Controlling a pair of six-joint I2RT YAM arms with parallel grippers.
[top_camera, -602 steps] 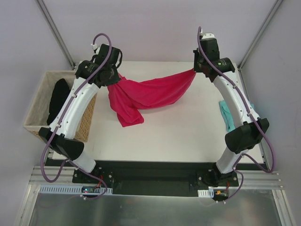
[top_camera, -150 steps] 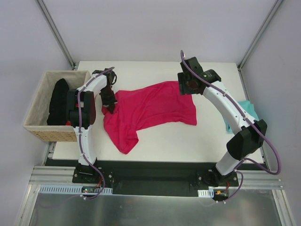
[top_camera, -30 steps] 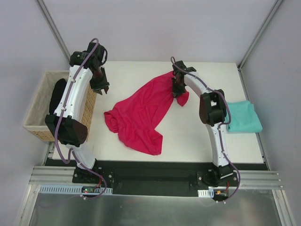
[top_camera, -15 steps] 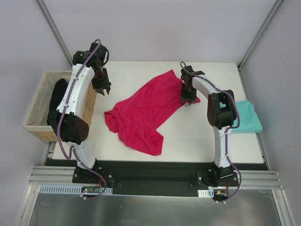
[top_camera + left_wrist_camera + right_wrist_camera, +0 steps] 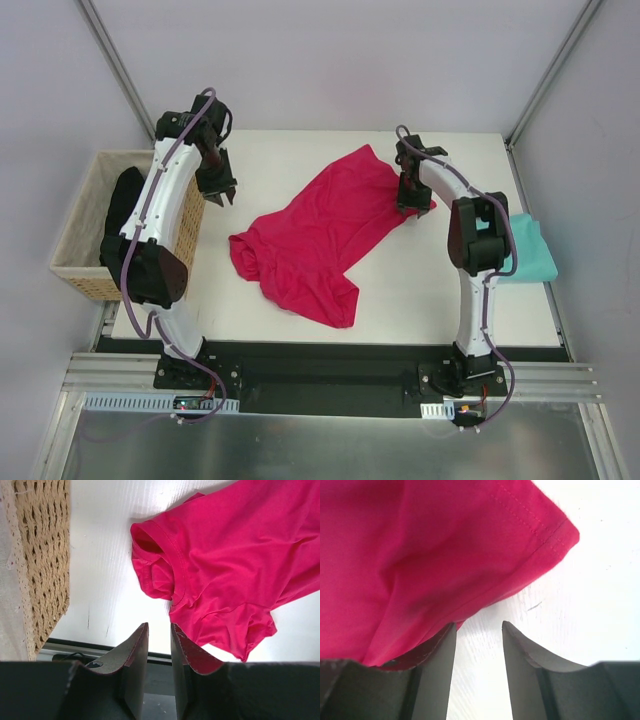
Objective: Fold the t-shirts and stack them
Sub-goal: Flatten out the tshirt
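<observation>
Pink t-shirt (image 5: 320,235): is lying crumpled on the tabletop (image 5: 290,150), its long axis running from far right to near left.
Right claw (image 5: 408,203): is standing parted and gripping nothing, at the shirt's far-right corner; the nearer of the 2.
Left claw (image 5: 222,192): is hovering slightly parted and empty, apart from the shirt.

Crimson t-shirt (image 5: 320,230) lies rumpled; teal t-shirt (image 5: 532,255) folded.

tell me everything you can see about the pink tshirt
The crimson-pink t-shirt is soft knit cloth with stitched hems, unfolded and rumpled. It lies diagonally on the white table, one stitched corner at the far right, its neckline and a bunched sleeve toward the near left. The right pincer, jaws open and empty, sits at that corner; whether it touches the cloth is unclear.
</observation>
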